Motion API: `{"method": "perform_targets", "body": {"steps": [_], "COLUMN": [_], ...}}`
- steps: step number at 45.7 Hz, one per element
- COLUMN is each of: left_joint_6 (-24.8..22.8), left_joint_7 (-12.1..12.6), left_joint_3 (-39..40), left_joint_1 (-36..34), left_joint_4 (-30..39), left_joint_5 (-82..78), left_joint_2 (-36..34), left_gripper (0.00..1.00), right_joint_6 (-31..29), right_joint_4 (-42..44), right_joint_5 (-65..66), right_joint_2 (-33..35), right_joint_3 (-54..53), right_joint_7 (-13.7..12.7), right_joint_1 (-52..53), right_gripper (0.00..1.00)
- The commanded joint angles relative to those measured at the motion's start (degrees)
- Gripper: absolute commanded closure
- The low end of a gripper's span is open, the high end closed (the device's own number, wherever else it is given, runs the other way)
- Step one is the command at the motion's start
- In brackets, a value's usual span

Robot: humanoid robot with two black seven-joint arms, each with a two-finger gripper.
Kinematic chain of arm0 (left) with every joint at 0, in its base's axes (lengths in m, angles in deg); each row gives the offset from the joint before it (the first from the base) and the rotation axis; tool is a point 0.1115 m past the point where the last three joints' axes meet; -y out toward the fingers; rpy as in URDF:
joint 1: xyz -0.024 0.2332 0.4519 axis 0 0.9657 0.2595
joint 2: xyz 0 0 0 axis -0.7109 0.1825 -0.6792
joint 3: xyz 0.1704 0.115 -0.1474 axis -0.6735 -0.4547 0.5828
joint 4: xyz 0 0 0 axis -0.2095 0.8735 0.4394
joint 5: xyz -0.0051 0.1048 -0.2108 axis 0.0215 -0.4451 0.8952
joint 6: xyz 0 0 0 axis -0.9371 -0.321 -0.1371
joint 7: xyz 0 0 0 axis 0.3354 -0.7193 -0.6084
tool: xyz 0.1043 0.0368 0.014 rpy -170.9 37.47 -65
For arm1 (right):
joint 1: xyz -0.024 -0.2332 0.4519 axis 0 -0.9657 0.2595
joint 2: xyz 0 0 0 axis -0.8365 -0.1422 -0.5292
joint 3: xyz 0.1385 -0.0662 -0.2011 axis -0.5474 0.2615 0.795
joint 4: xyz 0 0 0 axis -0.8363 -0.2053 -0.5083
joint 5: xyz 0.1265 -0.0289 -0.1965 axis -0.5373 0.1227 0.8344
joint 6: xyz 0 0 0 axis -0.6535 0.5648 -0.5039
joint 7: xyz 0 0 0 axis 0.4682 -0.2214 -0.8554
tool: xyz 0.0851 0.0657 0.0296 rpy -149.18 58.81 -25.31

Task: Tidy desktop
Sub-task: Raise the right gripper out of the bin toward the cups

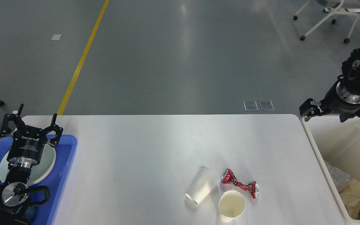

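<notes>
Desktop [130, 150] fills the lower middle of the head view: a wide white top with rounded corners and a slightly glossy sheen, bare over most of its width. Against its right end stands a cream bin [348, 147] with crumpled paper and wrapping at the bottom; over its left end sits a blue tray [66, 175] carrying a pale round plate [47, 162].

What remains loose lies in one cluster on the near side of the desktop, toward the bin. A clear plastic cup [202, 185] lies on its side, its long axis running from near-left to far-right. A crushed red can [240, 186] lies just beside it, pinched thin in the middle, its long axis running from far-left to near-right. A cream paper cup [232, 204] sits nearest the front edge, mouth facing up toward the camera, close against both the other two.

My right gripper [308, 111] hangs above the far left corner of the bin, raised off the desktop, and its fingers are spread apart; nothing shows in it. From there the cluster lies toward me and to the left. My left gripper [30, 125] hovers over the far part of the tray with its fingers spread wide and empty, well apart from the cluster. I judge the right arm the nearer one for the next pick, with the red can the closest piece.
</notes>
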Motion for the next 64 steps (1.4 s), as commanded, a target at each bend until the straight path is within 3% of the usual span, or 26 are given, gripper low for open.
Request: {"method": "perform_targets", "body": {"steps": [1,7,22,30,64], "left_joint_6": [0.0,0.0,0.0,0.0,0.0], "left_joint_7": [0.0,0.0,0.0,0.0,0.0], "left_joint_3": [0.0,0.0,0.0,0.0,0.0], "left_joint_1": [0.0,0.0,0.0,0.0,0.0], "left_joint_4": [0.0,0.0,0.0,0.0,0.0], "left_joint_5": [0.0,0.0,0.0,0.0,0.0], "left_joint_2": [0.0,0.0,0.0,0.0,0.0], "left_gripper": [0.03,0.03,0.03,0.03,0.03], "right_joint_6": [-3.74,-6.29,-7.62,-7.35,-6.91], "right_joint_4": [-6.88,-12.07,-31.49,-32.11,-32.29], "right_joint_5": [-8.64,-17.53,-23.68,-26.06,-28.34], "right_joint_2": [-5.25,-11.06,-16.06,-17.65,-17.83], "right_joint_3": [7.19,12.38,12.56,12.74,12.12], "right_joint_7": [0.0,0.09,1.05,3.78,3.34], "right_joint_1": [11.81,21.57,38.28,38.55,36.0], "right_gripper": [0.0,0.0,0.0,0.0,0.0]}}
